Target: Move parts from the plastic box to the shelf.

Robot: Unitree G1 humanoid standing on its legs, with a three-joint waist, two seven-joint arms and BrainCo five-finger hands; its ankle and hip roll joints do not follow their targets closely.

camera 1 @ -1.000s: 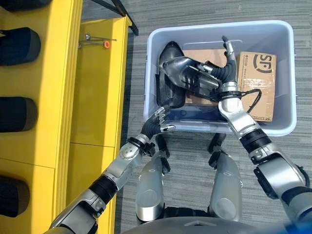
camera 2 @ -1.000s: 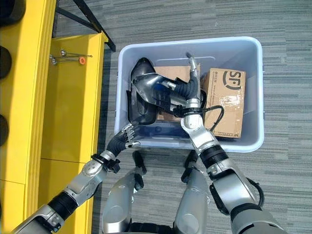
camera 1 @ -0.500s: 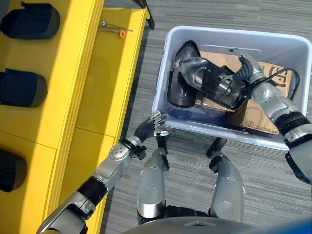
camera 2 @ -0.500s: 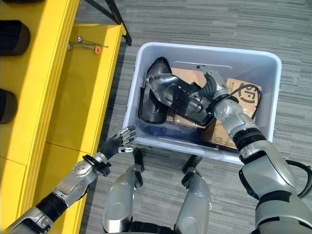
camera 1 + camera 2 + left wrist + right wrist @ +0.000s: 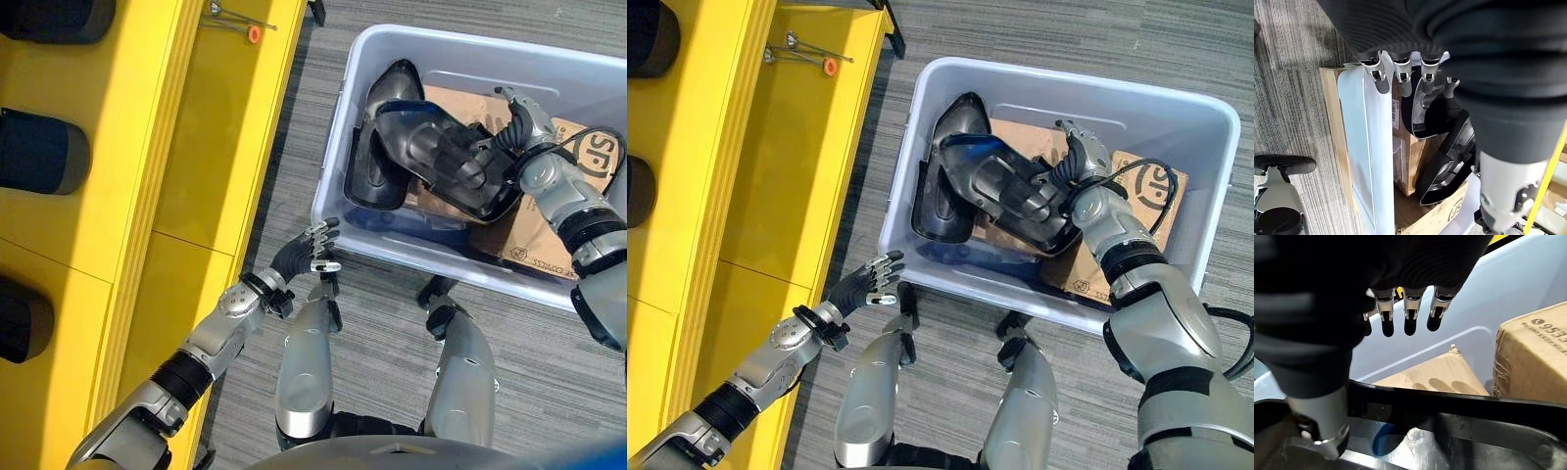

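The pale blue plastic box (image 5: 364, 235) stands on the floor in front of me. Two black moulded parts are in it: one (image 5: 377, 162) leans on the left wall, the other (image 5: 446, 157) lies across cardboard. My right hand (image 5: 517, 122) is at that upper part's right end, open, fingers (image 5: 1406, 316) straight above its rim (image 5: 1459, 404) and thumb resting against it. My left hand (image 5: 302, 257) hovers open outside the box's near left corner, fingers (image 5: 1403, 81) beside the box wall (image 5: 1366, 147). The yellow shelf (image 5: 206, 147) runs along the left.
Dark rounded parts (image 5: 44, 152) sit on the shelf's upper level, another (image 5: 22, 318) nearer me. Thin metal tools with an orange tip (image 5: 243, 22) lie at the shelf's far end. Cardboard boxes (image 5: 580, 157) fill the box's right half. Grey carpet (image 5: 294, 147) separates shelf and box.
The camera has shifted. My right hand slid from over the upper black part to its right end, and the part now lies further across the cardboard. The left hand barely moved.
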